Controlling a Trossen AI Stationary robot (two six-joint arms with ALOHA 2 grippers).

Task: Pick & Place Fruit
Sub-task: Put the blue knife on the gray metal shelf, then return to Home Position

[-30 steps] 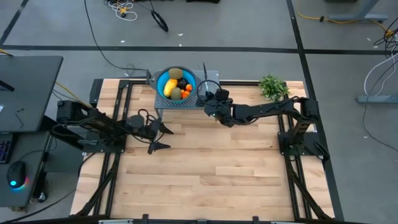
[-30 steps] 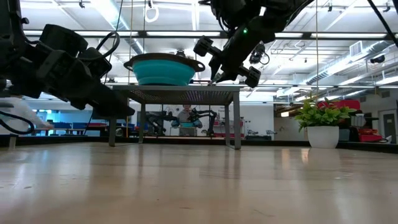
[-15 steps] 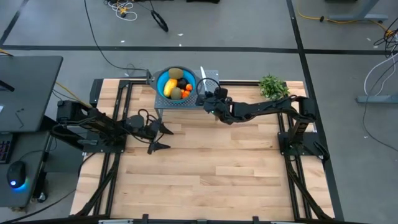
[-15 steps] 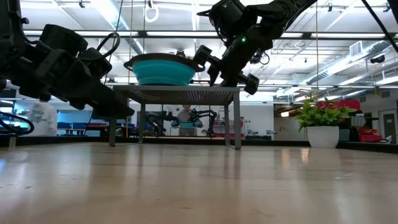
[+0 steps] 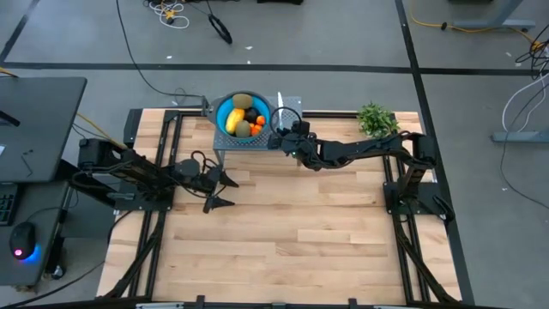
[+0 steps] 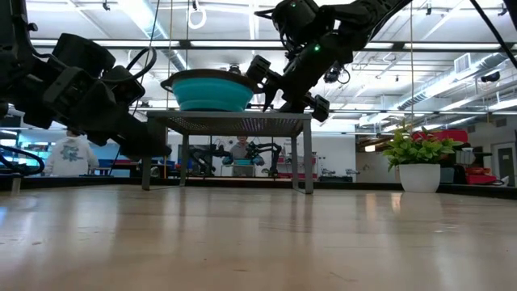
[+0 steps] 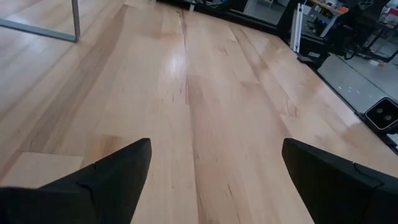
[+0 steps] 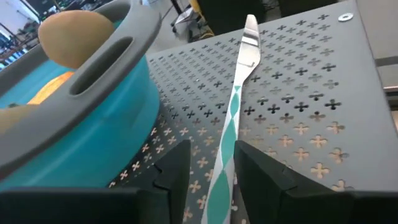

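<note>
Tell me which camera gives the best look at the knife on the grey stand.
The right wrist view: the knife lies along the perforated stand beside the blue bowl, between the right gripper fingers. The high view shows only a small sliver. The low and left wrist views don't show it.

It was a robotics lab: ceiling strip lights [image 6: 452, 77], another robot rig [image 6: 246, 153] beyond the right gripper [image 6: 283, 85], floor cables [image 5: 137, 60].

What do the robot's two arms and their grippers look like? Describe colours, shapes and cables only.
Both arms are dark, jointed links with black cable loops. The left gripper ends in two black, pointed, wedge-shaped fingers. The right gripper has blunter black fingers, and a small green light glows on its arm.
</note>
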